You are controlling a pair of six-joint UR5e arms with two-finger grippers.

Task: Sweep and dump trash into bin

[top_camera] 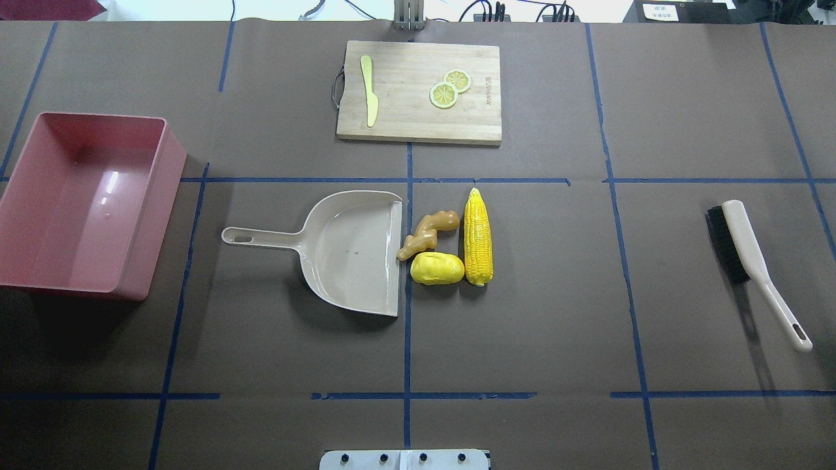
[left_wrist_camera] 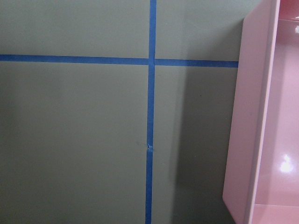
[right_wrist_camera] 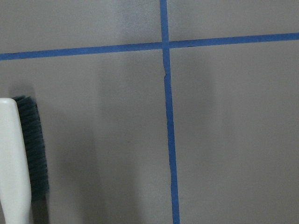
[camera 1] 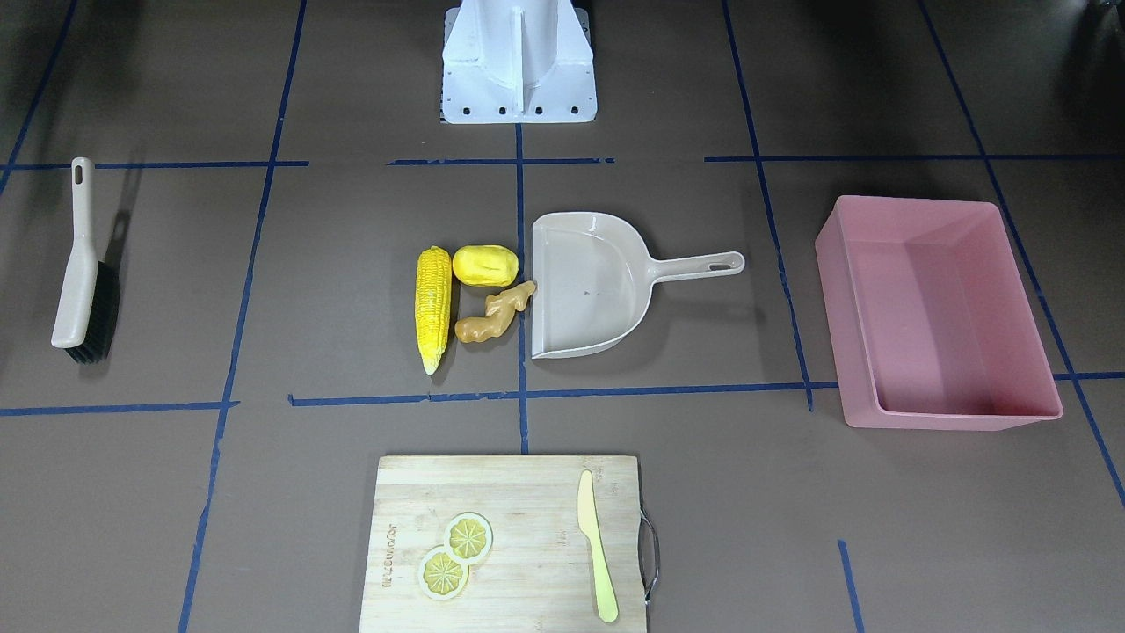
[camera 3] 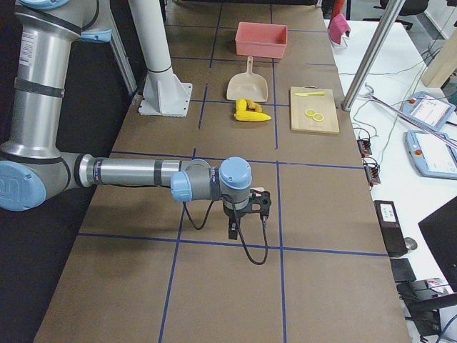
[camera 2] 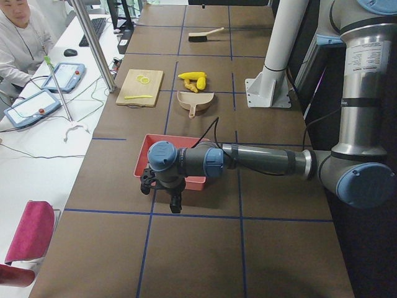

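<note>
Bright, sharp — soft overhead shadows

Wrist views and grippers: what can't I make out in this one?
Left gripper: shows only in the left side view, small and dark; open or shut unclear.
Right gripper: same, right side view mainly.
Brush: right wrist view, cut by the left edge.
Bin: left wrist view, cut by the right edge.
</note>
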